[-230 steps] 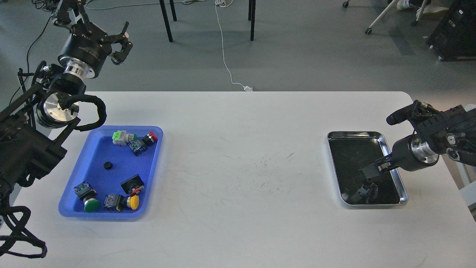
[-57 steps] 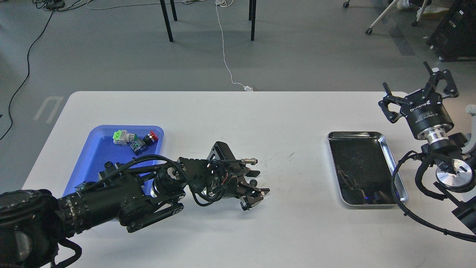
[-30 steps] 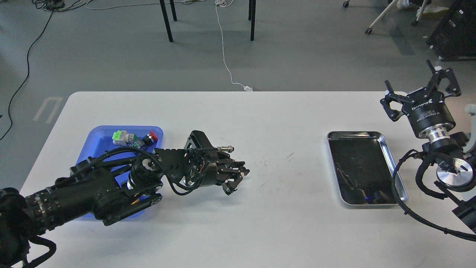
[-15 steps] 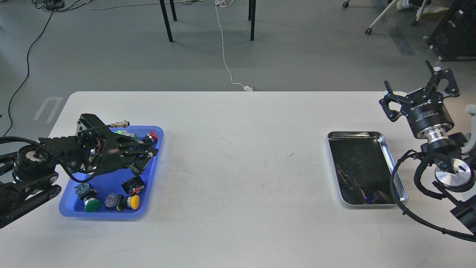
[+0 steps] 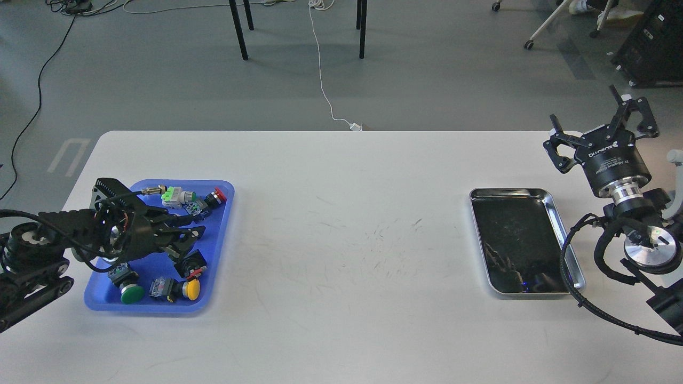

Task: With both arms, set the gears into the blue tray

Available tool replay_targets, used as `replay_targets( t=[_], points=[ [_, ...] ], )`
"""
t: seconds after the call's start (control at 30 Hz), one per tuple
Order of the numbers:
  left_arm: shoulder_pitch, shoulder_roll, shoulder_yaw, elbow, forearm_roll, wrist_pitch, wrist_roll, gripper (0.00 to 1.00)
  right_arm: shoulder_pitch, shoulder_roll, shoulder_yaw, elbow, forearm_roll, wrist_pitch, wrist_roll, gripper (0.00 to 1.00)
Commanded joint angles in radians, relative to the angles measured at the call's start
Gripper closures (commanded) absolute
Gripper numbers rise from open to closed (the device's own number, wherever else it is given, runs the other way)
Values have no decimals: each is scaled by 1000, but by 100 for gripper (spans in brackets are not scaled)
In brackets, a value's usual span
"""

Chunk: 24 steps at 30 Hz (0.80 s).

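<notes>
My black left gripper (image 5: 184, 241) hangs over the blue tray (image 5: 219, 250), where switches (image 5: 179, 196) show green, yellow and red caps; right of it, a steel tray (image 5: 571, 261) with dark bottom.

The only lettering I can find is a short line of white print on the black round body of my right gripper (image 5: 605, 133), just behind the jaws. It sits upside down and reads ROBOTIQ. Nothing on the switches, the trays or the counter can be read.
</notes>
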Motion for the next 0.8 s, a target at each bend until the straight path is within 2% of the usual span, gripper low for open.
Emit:
replay_targets(
  t=[0.0, 0.1, 0.2, 0.33, 0.43, 0.53, 0.63, 0.77],
  points=[
    [-1, 7, 0, 0, -2, 1, -2, 38, -1, -2, 0, -1, -1, 0, 2, 1],
    [-4, 17, -19, -1, -17, 2, -9, 34, -1, 0, 2, -1, -1, -1, 2, 1],
    [-18, 27, -70, -3, -172, 13, -28, 22, 14, 8, -1, -13, -6, -10, 2, 1],
    [-52, 14, -171, -1, -553, 16, -16, 3, 86, 8, -2, -47, -7, -10, 2, 1],
    [-113, 1, -181, 2, -819, 15, -14, 2, 139, 11, 8, -79, -7, -24, 2, 1],
    [-159, -22, -181, 6, -990, 12, -3, 2, 175, 18, 37, -88, -7, -85, 0, 1],
    [-198, -89, -193, 51, -1100, 12, 24, 2, 207, 35, 52, -102, -7, -109, -2, 0],
    [-218, -209, -245, 153, -1287, 15, 26, 2, 221, 37, 55, -105, -9, -104, -2, 0]
  ],
)
